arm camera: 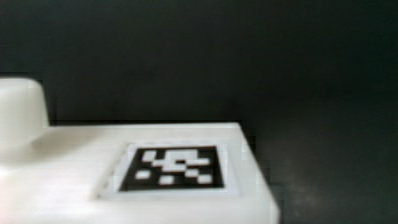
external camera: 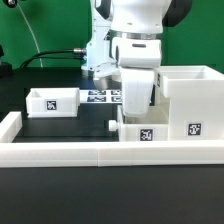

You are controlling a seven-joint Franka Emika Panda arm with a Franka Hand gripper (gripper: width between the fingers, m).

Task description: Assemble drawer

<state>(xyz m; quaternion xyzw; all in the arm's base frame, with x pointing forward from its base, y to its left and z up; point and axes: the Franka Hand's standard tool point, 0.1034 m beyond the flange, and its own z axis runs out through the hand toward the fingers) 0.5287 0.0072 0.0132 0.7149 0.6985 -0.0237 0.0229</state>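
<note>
The white robot arm [external camera: 140,40] stands over a black table [external camera: 60,128]. Its gripper [external camera: 134,100] hangs low over the nearer small white plastic tray [external camera: 140,130], just beside the large hollow white plastic box [external camera: 190,100] at the exterior view's right. Whether the fingers are spread or closed cannot be told. A second small white tray [external camera: 52,100] sits well apart. Only the wrist view shows a smooth white surface [arm camera: 89,160] close up, with its square black-and-white tag [arm camera: 178,167] and a rounded white stub [arm camera: 18,110].
</note>
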